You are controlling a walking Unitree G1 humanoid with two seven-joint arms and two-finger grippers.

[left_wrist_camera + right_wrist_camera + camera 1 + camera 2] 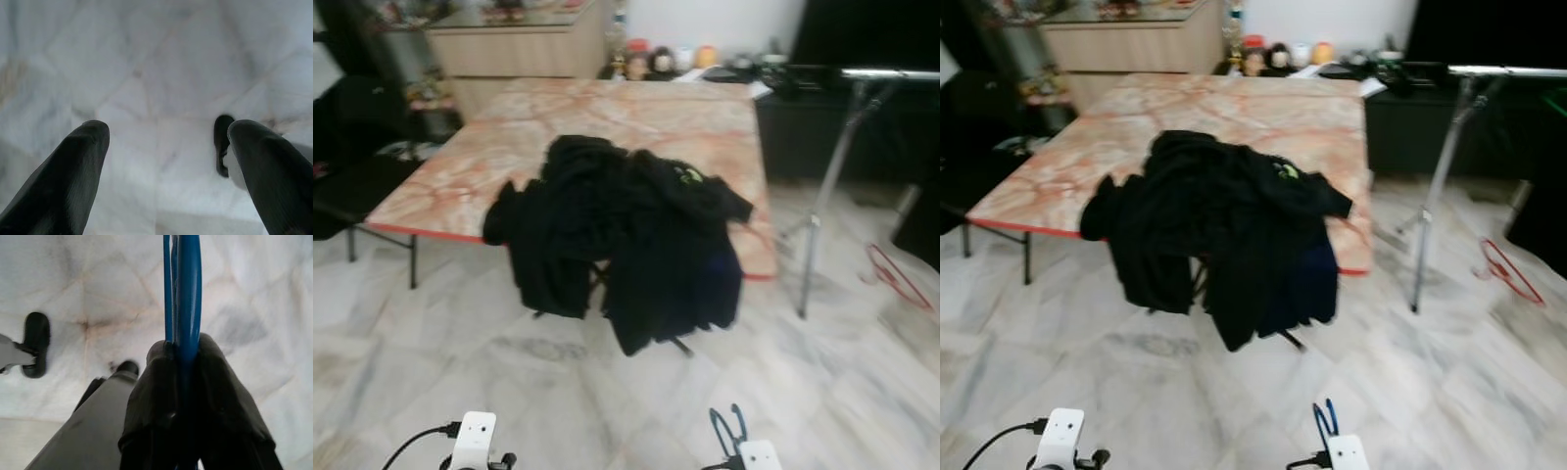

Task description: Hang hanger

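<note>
Right wrist view puts us right on the action: the right gripper (188, 377) has its two black fingers (151, 396) pinched tight on a blue hanger (182, 293), the plastic running straight out between them over the pale marble floor (254, 289). From the head camera, that hanger pokes up low on the robot's right, well short of everything else. Over on the other side, the left gripper (161, 161) hangs with its fingers spread wide, nothing between them. Ahead stands a marbled orange surface (636, 122) with a heap of black clothes (626, 235) spilling over its near edge. Further right, a metal rack pole (827, 196) rises beside it, and a red hanger (896, 279) lies on the floor.
</note>
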